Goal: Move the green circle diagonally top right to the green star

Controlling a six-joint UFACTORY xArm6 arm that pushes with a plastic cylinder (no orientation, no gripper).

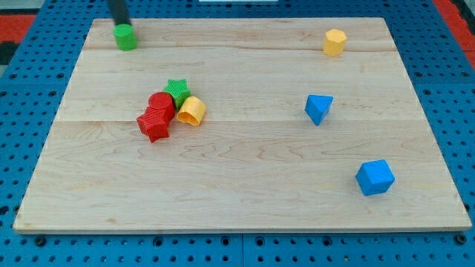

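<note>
The green circle [125,36] stands near the board's top left corner. My tip [122,24] is right behind it, at its upper edge, seemingly touching it. The green star [177,90] sits left of the board's middle, well below and to the right of the circle. It is packed in a cluster with a red round block [160,104], a red star [154,124] and a yellow half-round block [191,111].
A yellow hexagon block [335,41] sits at the top right. A blue triangular block [318,108] is right of centre and a blue cube-like block [375,177] at the lower right. The wooden board [245,185] lies on a blue pegboard.
</note>
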